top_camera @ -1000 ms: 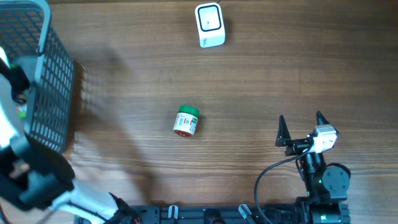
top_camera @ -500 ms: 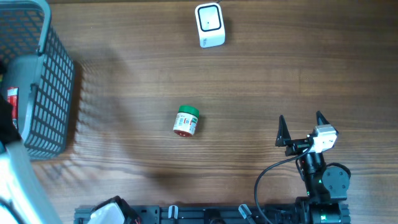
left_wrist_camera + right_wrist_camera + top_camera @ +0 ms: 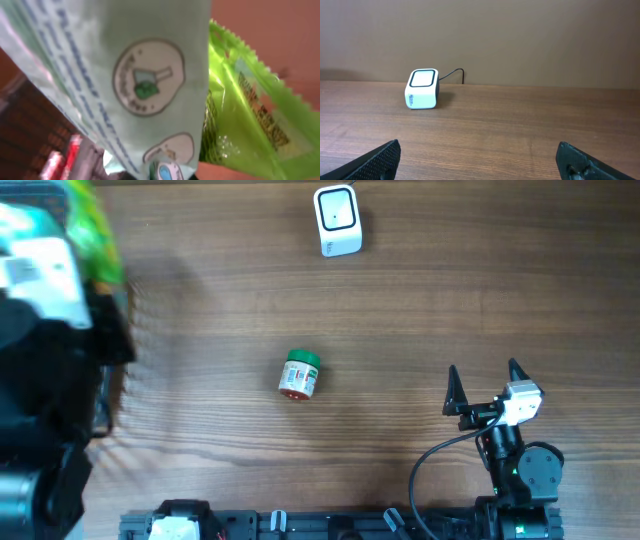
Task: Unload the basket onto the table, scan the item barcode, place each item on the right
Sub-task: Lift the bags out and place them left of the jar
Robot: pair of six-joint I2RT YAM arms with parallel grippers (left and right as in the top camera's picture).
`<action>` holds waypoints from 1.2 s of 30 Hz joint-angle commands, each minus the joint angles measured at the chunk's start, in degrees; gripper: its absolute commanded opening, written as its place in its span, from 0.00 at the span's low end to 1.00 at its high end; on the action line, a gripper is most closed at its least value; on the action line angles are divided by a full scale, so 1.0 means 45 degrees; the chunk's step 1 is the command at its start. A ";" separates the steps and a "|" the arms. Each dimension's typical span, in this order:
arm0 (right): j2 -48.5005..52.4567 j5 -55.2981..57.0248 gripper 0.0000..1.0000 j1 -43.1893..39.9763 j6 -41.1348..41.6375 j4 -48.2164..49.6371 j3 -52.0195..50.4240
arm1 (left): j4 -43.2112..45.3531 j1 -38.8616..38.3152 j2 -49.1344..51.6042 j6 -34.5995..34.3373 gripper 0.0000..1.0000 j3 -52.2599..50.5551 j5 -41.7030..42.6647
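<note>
A: Left claw, open or shut?
B: Shut tight. Held way up high, so big and blurry from above
A: Holding what?
B: Hard to say. Two packets filling the whole wrist view: a pale packet with round drawings and a green packet with a zigzag edge. Fingers hidden behind them, so no telling which is pinched
A: Why up so high?
B: Probably to carry a packet clear of everything and over to the middle of the table
A: And the right claw?
B: Wide apart, nothing in it. Parked low at the near right, pointing to the right of the scanner. Looks like waiting, out of the way
A: Anything else to scan?
B: A jar with a green lid, lying in the middle of the table, far from both claws
A: Barcode showing?
B: Not anywhere clear. Packets too close and blurry. Needs turning, stripes toward the white window on the scanner
A: Biggest worry?
B: Two packets stuck together, with one slipping off on the way
</note>
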 commanded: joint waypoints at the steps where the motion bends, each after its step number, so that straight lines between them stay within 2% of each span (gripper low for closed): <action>1: -0.0039 0.0024 1.00 0.0049 -0.0126 0.0063 -0.0015 | -0.1171 -0.0957 0.0787 -0.1802 0.04 0.0189 -0.0029; 7: -0.0039 0.0019 1.00 0.0049 -0.0121 0.0063 -0.0015 | -0.3007 -0.1588 0.2642 -0.3147 0.04 -0.0039 0.0010; 12: -0.0039 0.0019 1.00 0.0049 -0.0126 0.0068 -0.0015 | -0.2963 -0.1753 0.4187 -0.4109 0.04 -0.1190 0.0039; 16: -0.0039 0.0019 1.00 0.0049 -0.0126 0.0068 -0.0015 | -0.2132 -0.1783 0.5289 -0.4425 0.04 -0.2769 0.0121; 22: -0.0039 0.0019 1.00 0.0049 -0.0126 0.0068 -0.0015 | 0.0452 -0.1778 0.6630 -0.4420 0.04 -0.5508 0.0267; 27: -0.0039 0.0024 1.00 0.0049 -0.0121 0.0068 -0.0015 | 0.2069 -0.1783 0.7295 -0.4415 0.04 -0.6683 0.0529; 30: -0.0039 0.0024 1.00 0.0049 -0.0126 0.0068 -0.0015 | 0.2633 -0.1778 0.7529 -0.4415 0.04 -0.7048 0.1501; 31: -0.0039 0.0019 1.00 0.0049 -0.0121 0.0063 -0.0015 | 0.2793 -0.1783 0.7572 -0.4415 0.06 -0.7155 0.1962; 33: -0.0039 0.0019 1.00 0.0049 -0.0121 0.0068 -0.0015 | 0.2943 -0.1778 0.7640 -0.4415 0.21 -0.7242 0.2827; 36: -0.0039 0.0024 1.00 0.0049 -0.0121 0.0068 -0.0015 | 0.2982 -0.1783 0.7640 -0.4415 0.30 -0.7257 0.3167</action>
